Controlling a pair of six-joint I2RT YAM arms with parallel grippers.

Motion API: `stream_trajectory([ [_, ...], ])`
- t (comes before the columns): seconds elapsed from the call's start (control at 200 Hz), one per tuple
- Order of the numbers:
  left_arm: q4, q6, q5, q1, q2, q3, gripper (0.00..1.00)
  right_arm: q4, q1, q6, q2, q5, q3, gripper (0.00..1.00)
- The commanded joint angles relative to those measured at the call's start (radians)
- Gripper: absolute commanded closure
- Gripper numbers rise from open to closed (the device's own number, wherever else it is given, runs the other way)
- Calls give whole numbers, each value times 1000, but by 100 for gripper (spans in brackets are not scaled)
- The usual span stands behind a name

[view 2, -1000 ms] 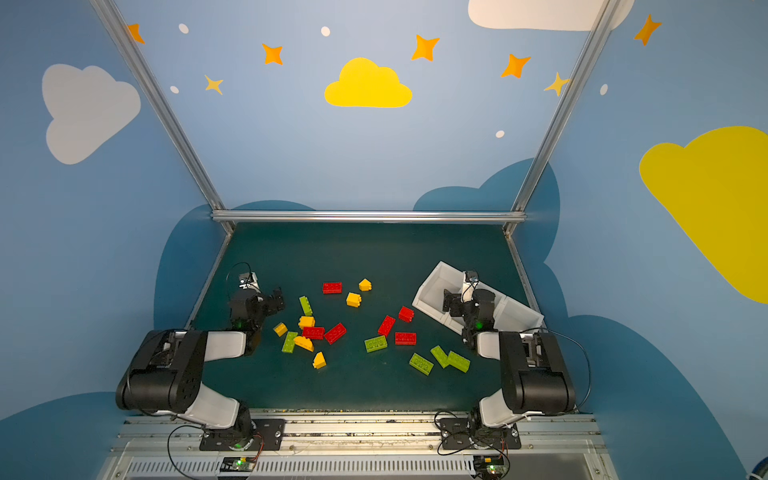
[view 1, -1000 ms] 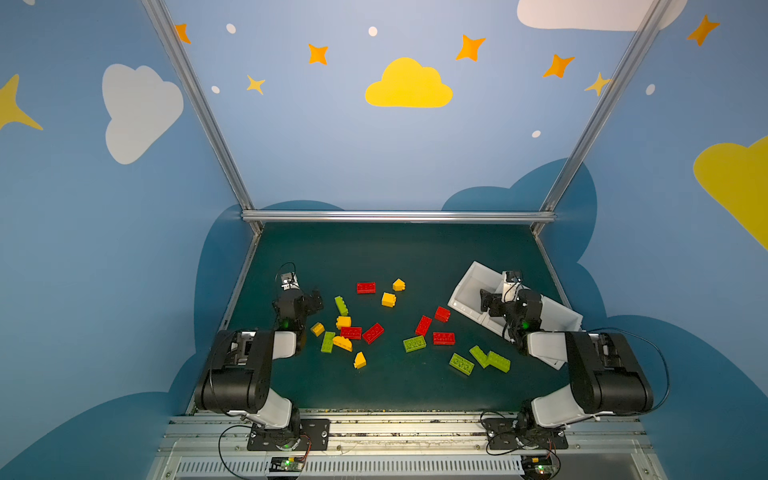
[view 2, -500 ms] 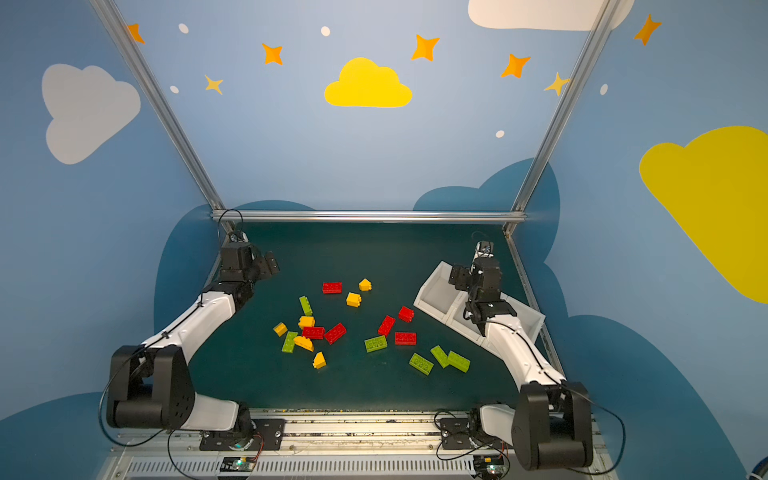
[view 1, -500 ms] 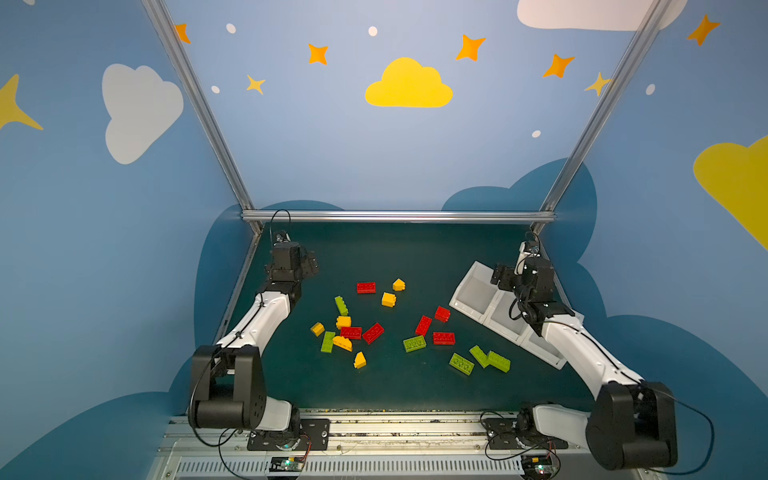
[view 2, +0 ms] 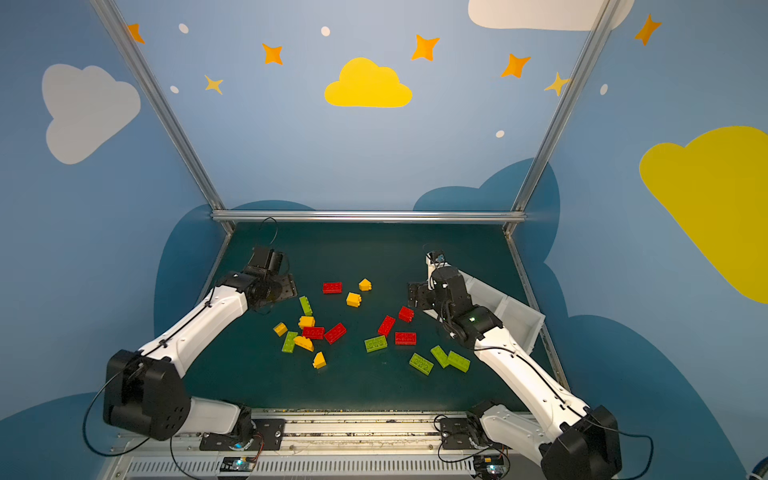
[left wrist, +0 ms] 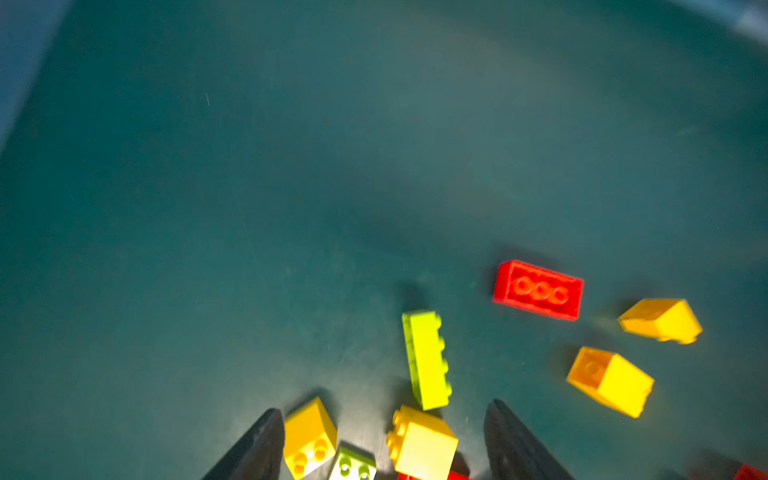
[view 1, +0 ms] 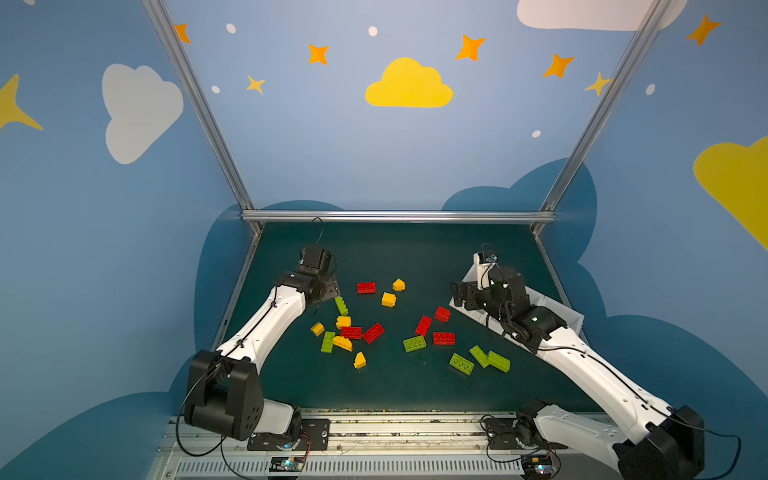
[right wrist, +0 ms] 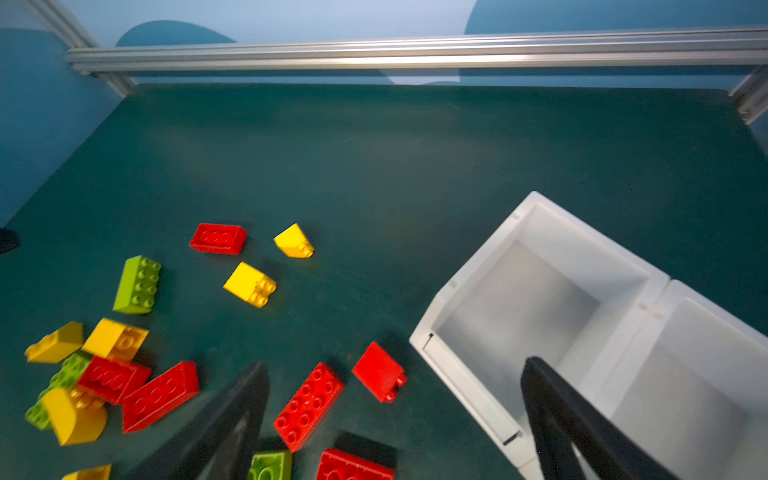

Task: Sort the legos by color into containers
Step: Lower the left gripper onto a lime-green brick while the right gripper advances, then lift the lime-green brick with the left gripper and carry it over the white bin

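Red, lime green and yellow legos lie loose on the green mat: a red brick (view 1: 365,287), a green brick (view 1: 341,305), a mixed pile (view 1: 345,332) and green bricks (view 1: 490,360). My left gripper (view 1: 328,293) (left wrist: 384,409) hangs open just above the pile's far end, with two yellow bricks (left wrist: 422,451) lying on the mat between its fingers, ungripped. The white containers (view 1: 552,307) (right wrist: 490,266) stand in a row at the right, the visible bins empty. My right gripper (view 1: 461,295) (right wrist: 395,365) is open astride the end bin's wall, holding nothing.
An aluminium rail (view 1: 399,216) borders the mat's far edge, and blue walls close in both sides. Bare mat (view 1: 415,249) stretches between the bricks and that rail. Each arm's base (view 1: 286,432) sits at the front edge.
Both arms rose from a folded pose at the front, reached far back, then came down toward the middle. The left gripper's jaws have narrowed somewhat above the pile.
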Motion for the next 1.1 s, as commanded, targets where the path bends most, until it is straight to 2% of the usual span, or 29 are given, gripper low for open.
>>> stream_trajectory([
  [0.0,-58,-133,42,-19,39,4,29,2,41,34,-33,-12,-59,7],
  [0.3,-13,-192,56,-70,199,46,30,105,78,28,-26,-9,-155,8],
  [0.445,-10,-182,67,-79,302,101,42,135,78,21,-12,-38,-169,7],
  [0.696,-15,-176,52,-82,413,157,46,176,76,29,-5,-47,-209,7],
  [0.791,-20,-171,45,-82,449,184,52,181,77,34,7,-51,-209,7],
  [0.916,-25,-164,42,-81,470,210,65,184,76,35,23,-61,-207,7],
  [1.091,-31,-149,41,-85,453,227,73,178,76,37,23,-68,-202,7],
])
